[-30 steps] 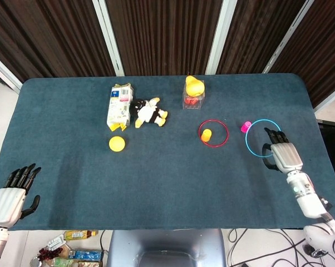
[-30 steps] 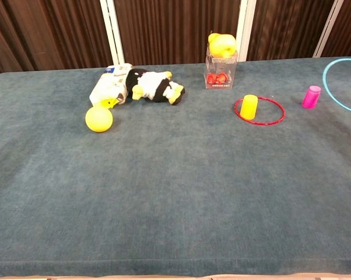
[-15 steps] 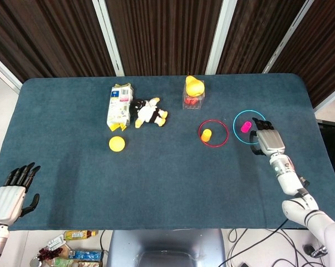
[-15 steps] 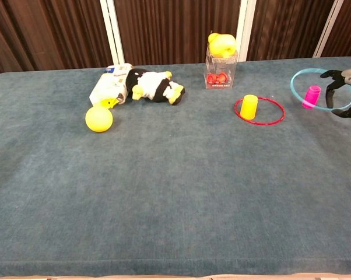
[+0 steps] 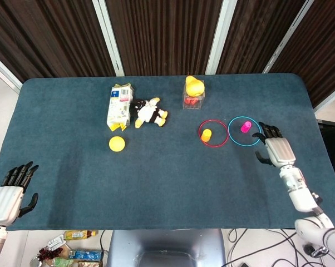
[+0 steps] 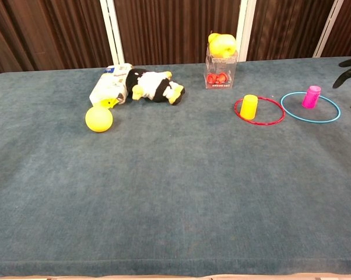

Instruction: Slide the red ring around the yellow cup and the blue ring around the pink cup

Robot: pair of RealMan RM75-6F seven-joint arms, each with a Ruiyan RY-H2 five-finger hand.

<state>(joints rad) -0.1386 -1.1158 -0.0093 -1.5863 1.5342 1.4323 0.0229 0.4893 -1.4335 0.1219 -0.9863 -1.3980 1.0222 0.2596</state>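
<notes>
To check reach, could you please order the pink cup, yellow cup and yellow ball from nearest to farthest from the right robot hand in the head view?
From the right robot hand:
1. Pink cup, just to its left, inside the blue ring.
2. Yellow cup, farther left, inside the red ring.
3. Yellow ball, far left.

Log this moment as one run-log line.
red ring: around yellow cup | blue ring: around pink cup | right hand: open, beside blue ring | left hand: open

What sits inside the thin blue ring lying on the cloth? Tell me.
Inside the thin blue plastic ring stands only the small pink plastic cup, upright, toward the ring's far side, on bare dark blue table cloth. Nothing covers the space inside.
</notes>
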